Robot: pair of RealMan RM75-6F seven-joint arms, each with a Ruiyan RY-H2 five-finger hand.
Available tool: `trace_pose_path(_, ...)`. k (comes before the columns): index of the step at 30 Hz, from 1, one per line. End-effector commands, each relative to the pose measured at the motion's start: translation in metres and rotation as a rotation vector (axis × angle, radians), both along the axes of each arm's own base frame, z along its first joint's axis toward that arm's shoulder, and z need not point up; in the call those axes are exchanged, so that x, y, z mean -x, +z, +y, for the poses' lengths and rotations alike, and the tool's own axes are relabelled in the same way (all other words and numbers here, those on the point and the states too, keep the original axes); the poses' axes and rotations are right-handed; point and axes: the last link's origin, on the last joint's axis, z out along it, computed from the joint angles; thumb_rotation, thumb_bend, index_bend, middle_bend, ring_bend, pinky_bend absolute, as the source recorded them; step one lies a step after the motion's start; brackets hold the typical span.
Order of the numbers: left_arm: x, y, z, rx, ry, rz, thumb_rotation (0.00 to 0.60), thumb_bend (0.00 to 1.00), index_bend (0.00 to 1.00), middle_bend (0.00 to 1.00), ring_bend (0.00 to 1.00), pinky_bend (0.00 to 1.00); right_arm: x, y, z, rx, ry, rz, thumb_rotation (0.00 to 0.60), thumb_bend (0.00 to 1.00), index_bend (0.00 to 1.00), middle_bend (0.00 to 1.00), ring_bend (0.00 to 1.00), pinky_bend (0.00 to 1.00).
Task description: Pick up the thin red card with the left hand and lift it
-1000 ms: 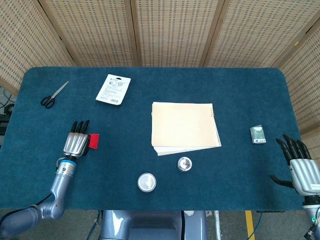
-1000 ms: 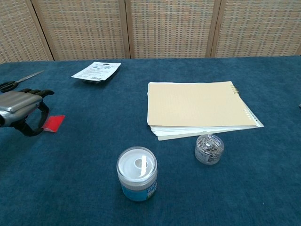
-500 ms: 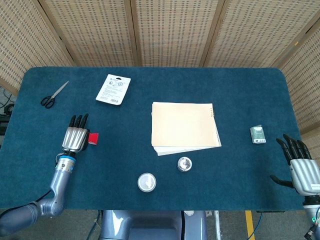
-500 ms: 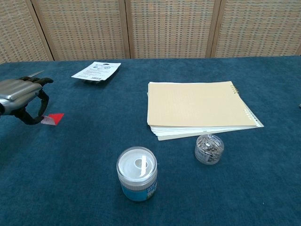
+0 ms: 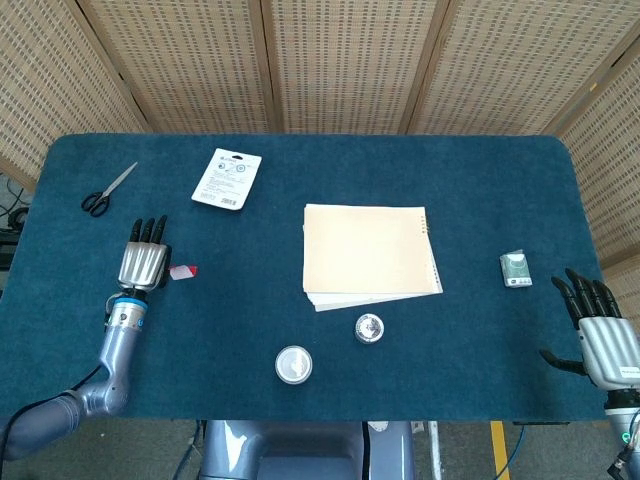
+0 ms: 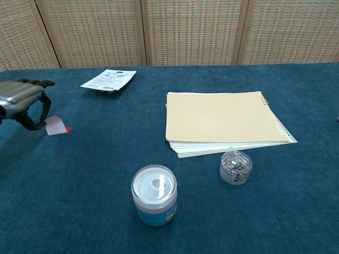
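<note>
Red and thin, the card (image 6: 55, 126) is near the left edge of the worktop (image 5: 320, 330), tilted, pinched at one edge by the left robot hand (image 5: 143, 263); light, bendable, probably slippery

No text can be read. Print is seen on the blister pack (image 5: 227, 178) at eleven o'clock, but too small.
</note>
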Motion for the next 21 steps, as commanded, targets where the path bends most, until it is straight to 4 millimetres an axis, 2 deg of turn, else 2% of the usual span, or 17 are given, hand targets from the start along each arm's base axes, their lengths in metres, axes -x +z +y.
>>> trace_pose_path(1,-0.002,0.0,0.009,-0.01,0.003,-0.003,0.6,0.44,0.64,0.0,0.0,0.0,0.0,0.0,-0.001,-0.001,-0.002,0.002,0.6,0.05,0.0,0.0,0.0,0.0)
trace_pose_path(11,-0.011,0.014,0.028,-0.069,-0.009,-0.009,0.6,0.44,0.64,0.0,0.0,0.0,0.001,-0.001,-0.001,0.0,-0.004,0.003,0.6,0.05,0.0,0.0,0.0,0.0)
trace_pose_path(21,-0.026,0.029,0.025,-0.114,-0.053,-0.067,0.6,0.43,0.64,0.0,0.0,0.0,0.0,0.0,-0.001,-0.001,0.0,0.0,0.6,0.05,0.0,0.0,0.0,0.0)
